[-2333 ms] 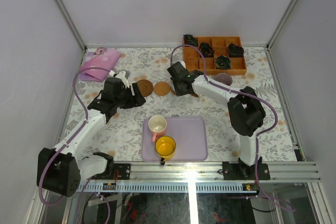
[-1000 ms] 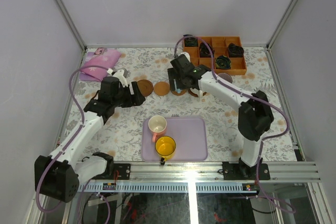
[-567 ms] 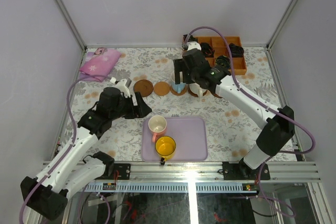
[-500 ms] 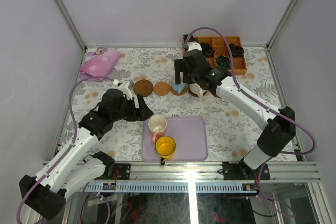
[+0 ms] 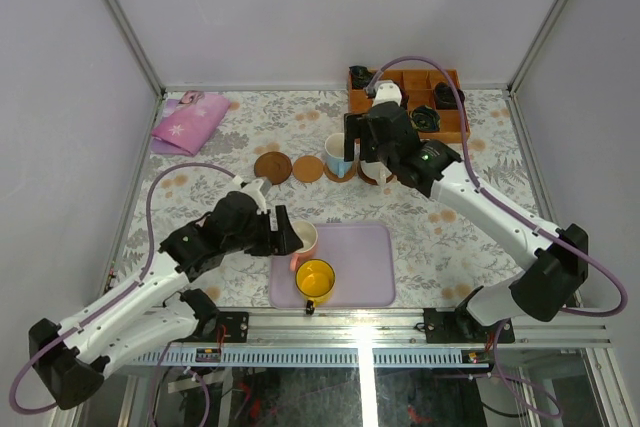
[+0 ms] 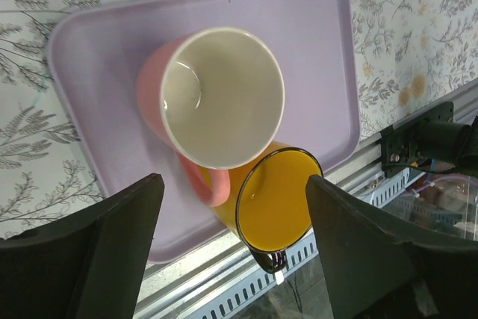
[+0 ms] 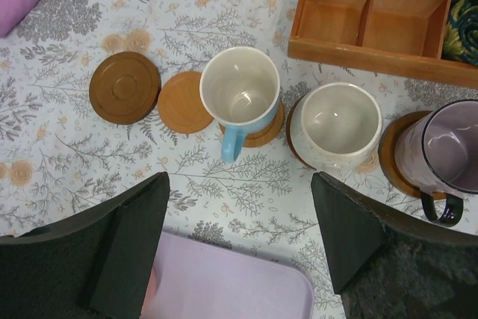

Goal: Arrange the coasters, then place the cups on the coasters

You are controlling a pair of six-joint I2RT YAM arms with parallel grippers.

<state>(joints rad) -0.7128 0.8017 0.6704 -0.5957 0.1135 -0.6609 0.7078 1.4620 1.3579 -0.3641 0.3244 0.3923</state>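
Two bare coasters, a dark one (image 7: pixel 125 87) and a lighter one (image 7: pixel 183 102), lie left of three loaded ones. The light blue cup (image 7: pixel 239 91), the cream-white cup (image 7: pixel 334 125) and the pale purple cup (image 7: pixel 452 143) each stand on a coaster. My right gripper (image 7: pixel 239 177) hangs open high above the table just in front of them, holding nothing. On the lavender tray (image 6: pixel 321 50) stand the cream cup with pink handle (image 6: pixel 222 95) and the yellow cup (image 6: pixel 278 198). My left gripper (image 6: pixel 233 181) is open, hovering over these two; seen from above, the left gripper (image 5: pixel 283 232) sits beside the cream cup (image 5: pixel 298 239).
An orange-brown compartment box (image 5: pixel 447 97) with dark items stands at the back right, close behind the right arm. A pink cloth (image 5: pixel 188 119) lies at the back left. The metal rail (image 5: pixel 400 332) runs along the near edge just past the tray (image 5: pixel 365 267).
My left arm swung from beside the coasters down to the tray, over the cream cup. My right arm lifted and drew back, uncovering the blue cup on its coaster.
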